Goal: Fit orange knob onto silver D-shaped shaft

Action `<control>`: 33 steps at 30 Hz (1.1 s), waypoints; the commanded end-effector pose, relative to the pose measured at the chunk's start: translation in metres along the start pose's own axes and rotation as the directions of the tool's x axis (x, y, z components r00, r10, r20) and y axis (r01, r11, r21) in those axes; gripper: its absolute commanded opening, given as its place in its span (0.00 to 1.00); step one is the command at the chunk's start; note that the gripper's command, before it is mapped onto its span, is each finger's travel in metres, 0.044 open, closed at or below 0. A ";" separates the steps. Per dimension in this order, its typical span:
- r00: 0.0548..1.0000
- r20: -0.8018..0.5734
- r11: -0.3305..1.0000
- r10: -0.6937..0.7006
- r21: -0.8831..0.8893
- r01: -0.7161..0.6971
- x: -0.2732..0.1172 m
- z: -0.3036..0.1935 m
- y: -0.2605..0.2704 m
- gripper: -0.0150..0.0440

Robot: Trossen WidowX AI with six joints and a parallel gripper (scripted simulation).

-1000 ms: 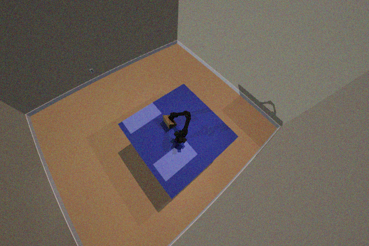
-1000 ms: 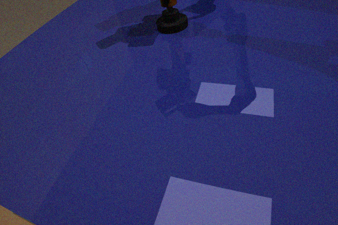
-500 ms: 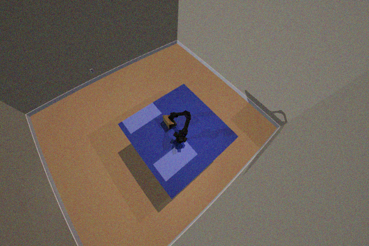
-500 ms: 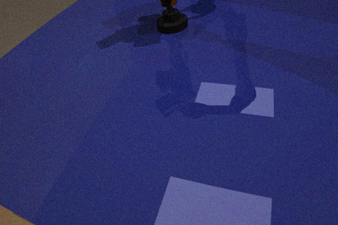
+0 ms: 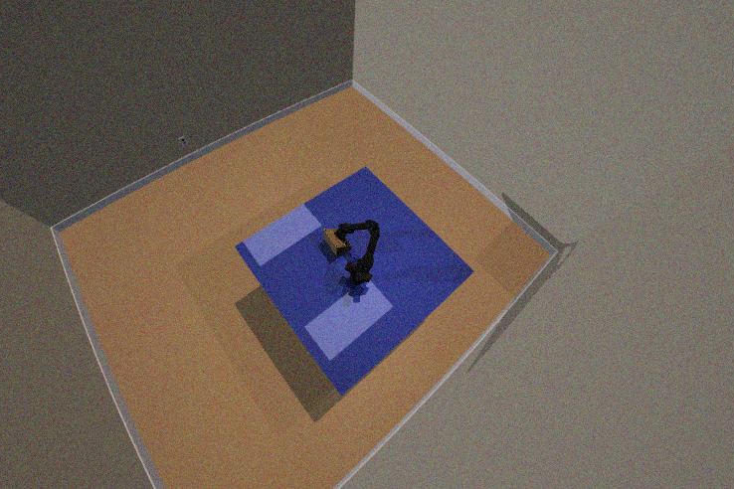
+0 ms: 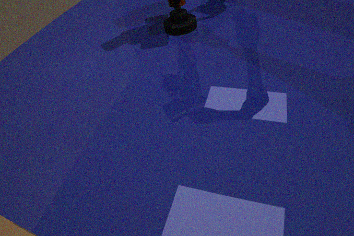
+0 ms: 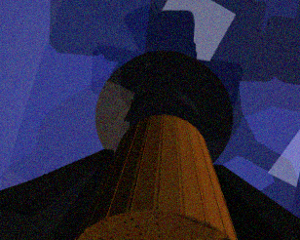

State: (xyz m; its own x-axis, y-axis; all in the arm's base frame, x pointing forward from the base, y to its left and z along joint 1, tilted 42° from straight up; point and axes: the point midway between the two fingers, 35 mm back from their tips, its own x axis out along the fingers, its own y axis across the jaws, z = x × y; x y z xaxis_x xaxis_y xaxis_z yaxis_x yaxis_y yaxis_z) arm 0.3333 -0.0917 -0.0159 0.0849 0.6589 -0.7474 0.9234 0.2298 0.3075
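Nearest in the wrist view, your gripper [image 7: 162,167] is clamped on the orange knob [image 7: 168,171] [image 6: 177,4], at six o'clock. Beyond it, toward twelve, lies the dark round pedestal [image 7: 172,73] [image 6: 180,25]. The exterior view puts the knob just above the pedestal's raised centre, near twelve o'clock.

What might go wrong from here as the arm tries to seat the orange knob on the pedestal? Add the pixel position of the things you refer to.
The flats may be misaligned: the orange knob [image 6: 177,3] [image 7: 168,166] hides its own hole, so it could jam on the shaft. It appears above the round pedestal [image 6: 180,25] [image 7: 217,104], not down on it, so letting go now might leave it unseated or tipping.
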 end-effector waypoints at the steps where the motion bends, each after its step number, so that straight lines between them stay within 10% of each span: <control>1: 1.000 0.002 1.000 0.006 -0.003 -0.006 0.001 0.001 0.001 0.25; 33: 1.000 0.002 0.977 0.006 -0.211 -0.005 -0.001 0.002 0.000 0.25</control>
State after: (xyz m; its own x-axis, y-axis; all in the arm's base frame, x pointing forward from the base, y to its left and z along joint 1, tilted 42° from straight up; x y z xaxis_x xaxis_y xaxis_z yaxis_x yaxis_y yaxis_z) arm 0.3347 -0.0932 -0.0161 0.0870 0.6597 -0.7465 0.8265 0.3706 0.4238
